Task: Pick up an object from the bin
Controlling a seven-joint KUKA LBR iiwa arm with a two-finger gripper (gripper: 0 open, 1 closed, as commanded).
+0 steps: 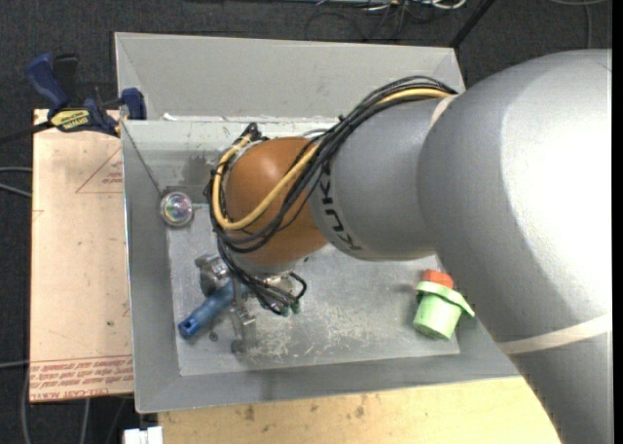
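Camera view puts a small blue cylinder-shaped thing (201, 316) on the bin floor at about 7 o'clock, lying slantwise with its lower end toward the near-left corner. Its upper end runs in under the gripper (234, 301), which sits low over the floor at that same spot, touching the blue piece or just beside it. Whether the claw is apart, together or clamped on the blue piece I cannot tell, because the metal parts there overlap and the wrist stands over them.

Directly above the gripper, toward 12 o'clock, is the arm's orange cover (277, 199) with yellow and black cables (255, 201) looped round it, and the grey arm (467, 189) stretches away toward 3 o'clock. Well apart from all this, a light green piece with an orange top (436, 314) lies at about 4 o'clock, and a small shiny ball (177, 206) rests at 10 o'clock near the left wall of the bin (292, 72).

My reading is that the step in hand is the grasp itself, down at the floor beside the blue piece. The next move would call for a firm closure across the blue piece's narrow width, then a straight lift clear of the left wall. Because the piece is round and lies at a slant, it could roll or slip out.
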